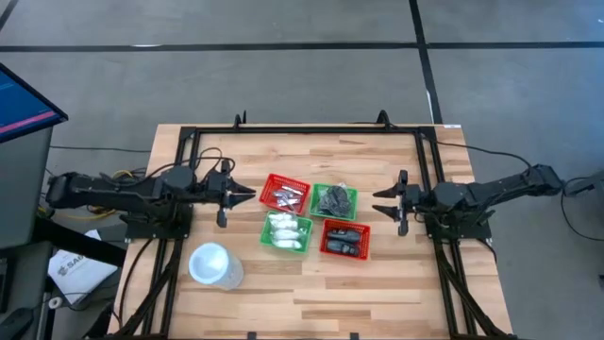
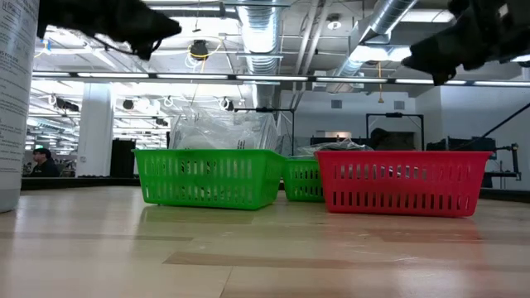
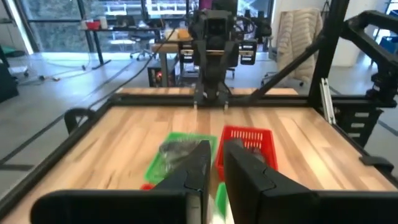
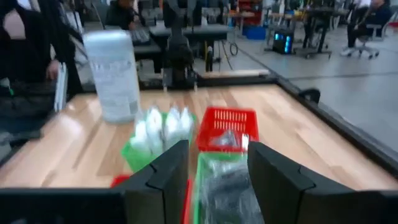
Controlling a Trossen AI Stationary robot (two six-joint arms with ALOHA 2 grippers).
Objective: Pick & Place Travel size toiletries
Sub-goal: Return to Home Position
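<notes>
Toiletries lie sorted in four baskets clustered at mid-table (image 1: 396,274); as seen from above, silvery pieces (image 1: 286,195) occupy the upper-left red basket (image 1: 266,189); black bundles (image 1: 334,199) occupy the upper-right green basket (image 1: 355,203); white packets (image 1: 286,229) occupy the lower-left green basket (image 1: 263,229); dark pieces (image 1: 344,238) occupy the lower-right red basket (image 1: 368,242). Left gripper (image 1: 251,194) hangs above the table just left of the cluster, pointing at it; fingers drawn nearly together with only a narrow slit between them, holding nothing. Right gripper (image 1: 377,202) hangs on the opposite side, a little clear of the cluster, facing it; fingers partly open, holding nothing. White cup (image 1: 215,265) stands alone near the left arm's base, apart from the baskets.
</notes>
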